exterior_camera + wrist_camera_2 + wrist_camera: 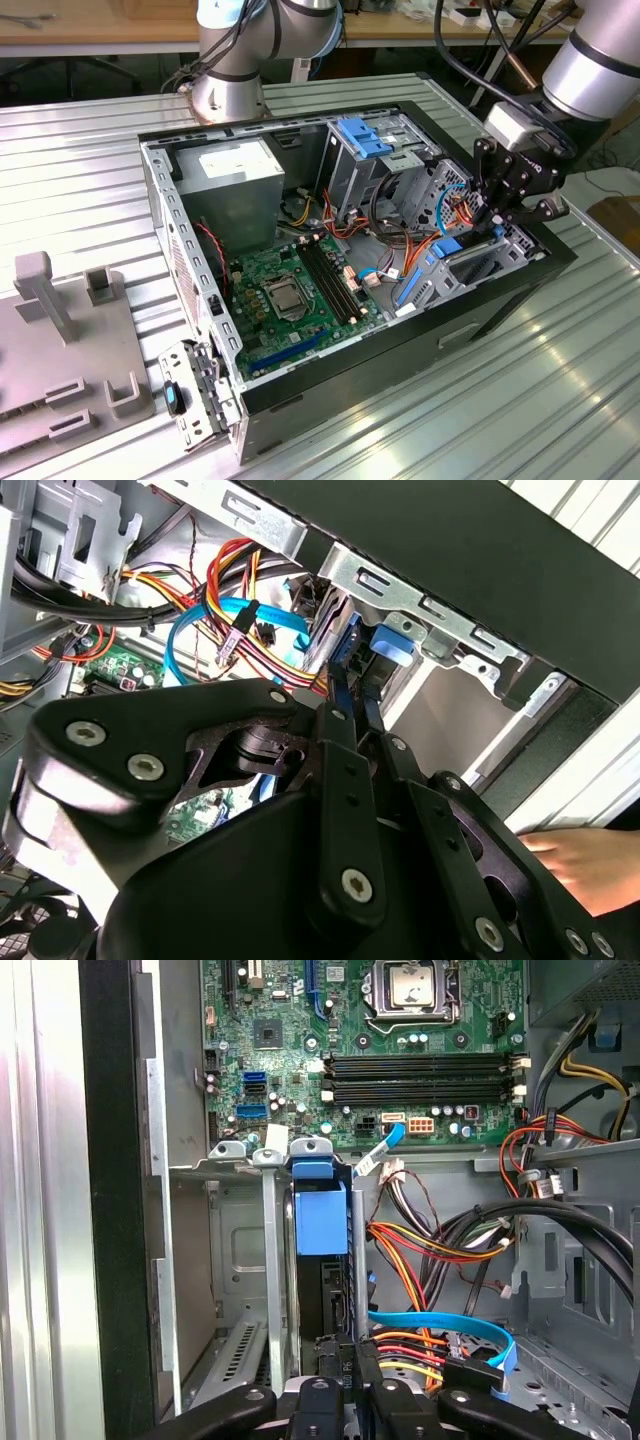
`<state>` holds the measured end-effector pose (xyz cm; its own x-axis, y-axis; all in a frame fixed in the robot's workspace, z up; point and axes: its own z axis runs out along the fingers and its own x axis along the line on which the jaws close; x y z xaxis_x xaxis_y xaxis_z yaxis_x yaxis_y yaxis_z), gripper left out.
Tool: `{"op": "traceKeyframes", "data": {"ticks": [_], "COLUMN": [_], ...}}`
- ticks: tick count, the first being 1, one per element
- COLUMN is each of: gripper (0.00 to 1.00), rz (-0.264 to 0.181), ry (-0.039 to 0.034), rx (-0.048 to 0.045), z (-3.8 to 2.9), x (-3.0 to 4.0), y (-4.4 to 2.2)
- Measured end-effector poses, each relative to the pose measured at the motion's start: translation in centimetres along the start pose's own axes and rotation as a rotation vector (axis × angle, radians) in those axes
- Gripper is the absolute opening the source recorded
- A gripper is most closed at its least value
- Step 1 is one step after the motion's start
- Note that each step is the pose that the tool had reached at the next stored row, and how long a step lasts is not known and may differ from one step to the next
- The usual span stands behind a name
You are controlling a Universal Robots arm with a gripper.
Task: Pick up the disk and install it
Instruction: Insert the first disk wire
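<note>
Surface: a ribbed metal table is carrying everything in the exterior view.
Centre: an open black computer case is lying on its side on the table.
Exterior view's left: a grey fixture plate with upright blocks is resting on it.
Far edge: the arm's base is standing there.

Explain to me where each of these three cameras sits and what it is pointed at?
Exterior view: off the arm, above one corner of the open computer case; shows the arm and gripper at the drive bay.
Second wrist view: on the wrist, behind the gripper, facing the bay; a person's hand shows at the edge.
First wrist view: on the wrist, looking across the bay to the motherboard, gripper links at the edge.
Both wrist views share the blue-framed disk standing in the bay.
</note>
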<state>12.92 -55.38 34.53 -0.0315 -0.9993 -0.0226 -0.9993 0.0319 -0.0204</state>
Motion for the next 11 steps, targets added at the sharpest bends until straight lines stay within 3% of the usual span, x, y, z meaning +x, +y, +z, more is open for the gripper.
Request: {"op": "traceKeyframes", "data": {"ticks": [11], "gripper": [0.17], "rz": [0.000], "ry": [-0.0001], "rx": [0.0000], "z": [0.13], "x": [0.00], "y": [0.00]}}
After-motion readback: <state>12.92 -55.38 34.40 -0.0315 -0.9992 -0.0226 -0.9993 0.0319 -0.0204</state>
